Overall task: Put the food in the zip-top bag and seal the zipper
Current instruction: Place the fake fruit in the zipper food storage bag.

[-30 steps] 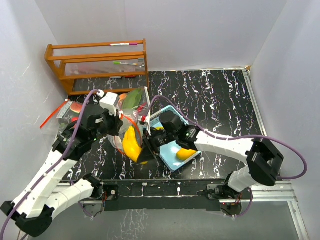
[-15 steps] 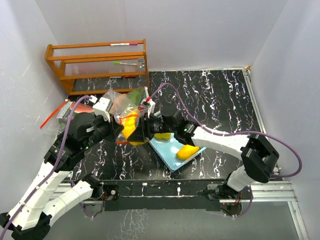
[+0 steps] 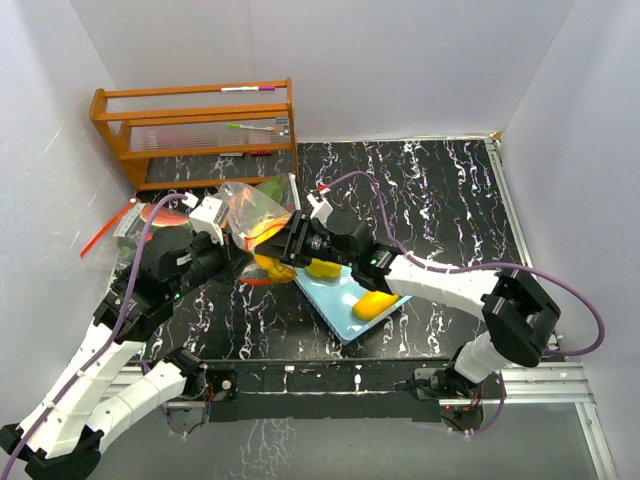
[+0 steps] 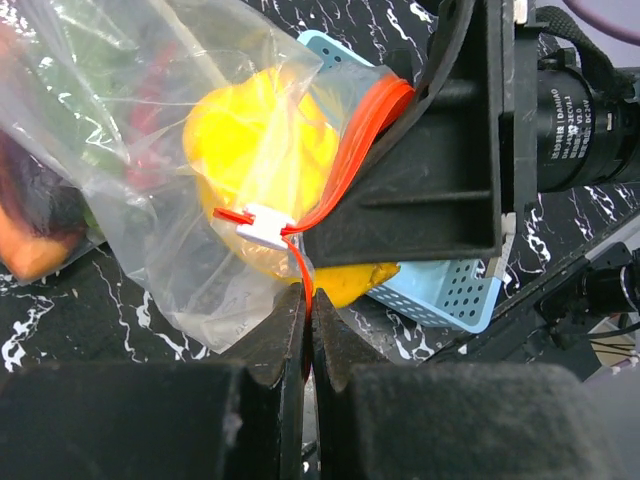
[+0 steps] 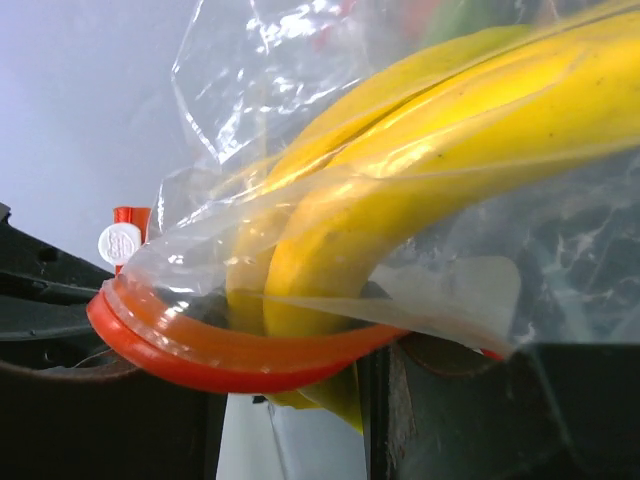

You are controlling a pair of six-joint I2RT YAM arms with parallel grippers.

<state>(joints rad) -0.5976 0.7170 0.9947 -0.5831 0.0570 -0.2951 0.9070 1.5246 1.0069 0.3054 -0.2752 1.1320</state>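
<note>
The clear thin-film zip-top bag [image 4: 130,190] is judged light, limp and slippery. It is best taken by its stiffer red zipper strip [image 4: 350,160], near the small white slider [image 4: 262,226]. That strip is pinched in the clenched left tool [image 4: 308,325], so one side of the mouth is held. The glossy yellow toy bananas [image 5: 400,200] are judged hard, smooth and light, and a grip near one end is thought safest. They are lodged partway through the mouth, their lower end grasped, as it appears, by the right tool [image 5: 290,410]. Green and red pieces are seen dimly through the bag, in another bag behind it. A yellow toy mango [image 3: 372,303] lies in the light-blue perforated plastic basket [image 4: 440,295] on the black marbled desk [image 3: 430,200].
</note>
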